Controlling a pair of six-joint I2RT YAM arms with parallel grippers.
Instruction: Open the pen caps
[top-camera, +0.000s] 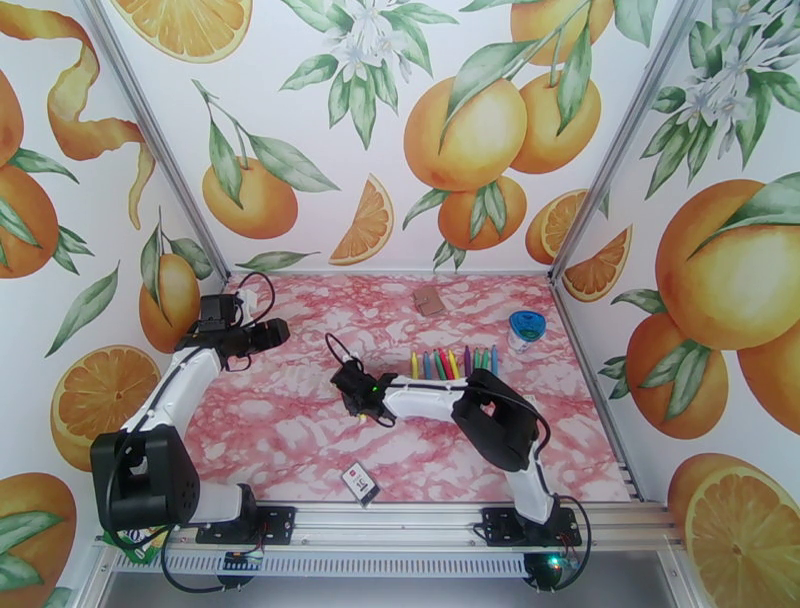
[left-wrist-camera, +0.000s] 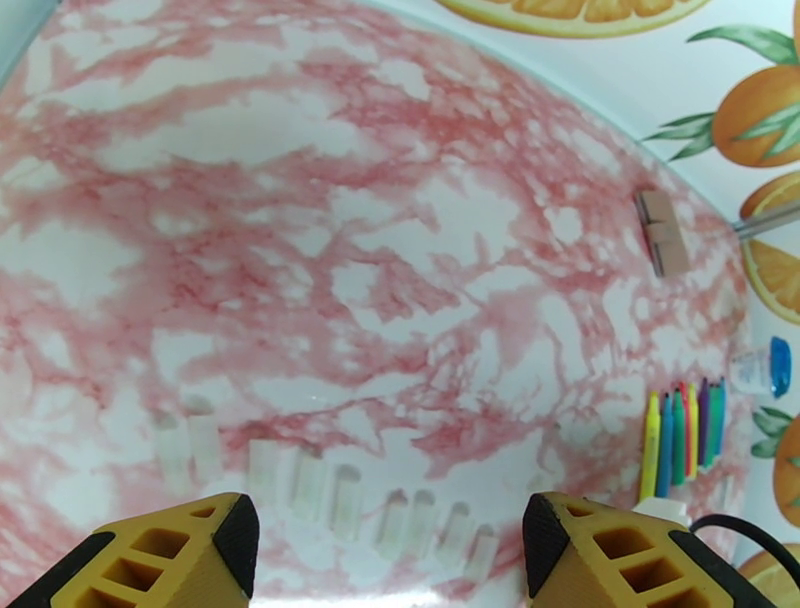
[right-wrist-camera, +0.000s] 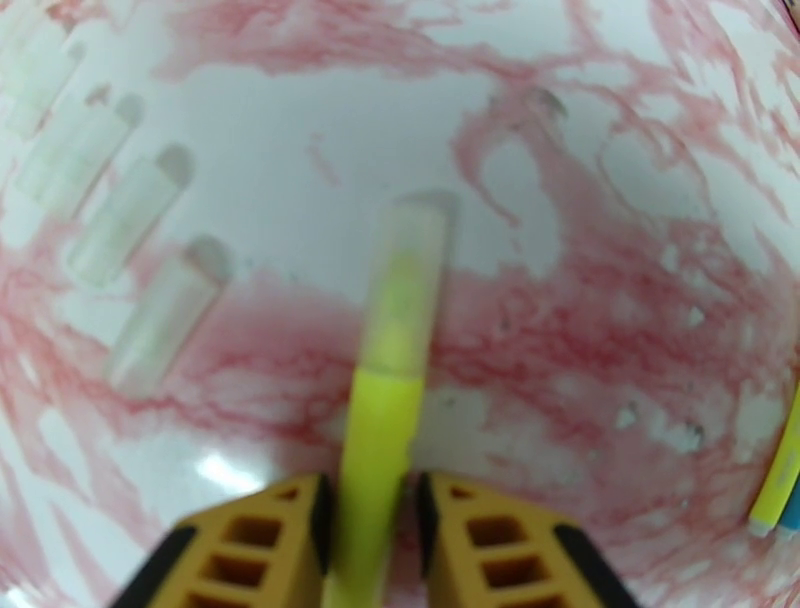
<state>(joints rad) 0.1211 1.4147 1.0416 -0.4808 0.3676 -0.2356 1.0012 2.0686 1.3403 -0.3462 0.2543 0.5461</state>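
Left gripper (left-wrist-camera: 390, 525) hangs low over the marbled table (left-wrist-camera: 300, 200), jaws wide apart, nothing between them. Just ahead of it lies a ragged line of loose clear caps (left-wrist-camera: 308, 485), flat on the surface: nine by my count, the faintest ones doubtful. Right of those, right gripper (right-wrist-camera: 372, 495) has its pads against both sides of a yellow marker (right-wrist-camera: 380, 430), gripping the barrel. The frosted cap (right-wrist-camera: 405, 290) sits on the marker's far end, pointing away from the wrist and apart from the loose ones. Probably the last capped pen. To do this pull well, I judge: the right should hold firm on the barrel and offer the capped end leftward. The left should close on the cap alone, beyond the seam, then draw straight along the pen's axis. A sideways pull could slip or bend the thin barrel. Set the cap down beside the others, not on them. Near edge: one black-and-white card (top-camera: 360, 483). Far side: one brown folded piece (top-camera: 430, 300). Then the row of markers (top-camera: 455, 363), side by side, about nine, packed too tight to be sure. Rightmost: one blue-lidded container (top-camera: 525, 328).
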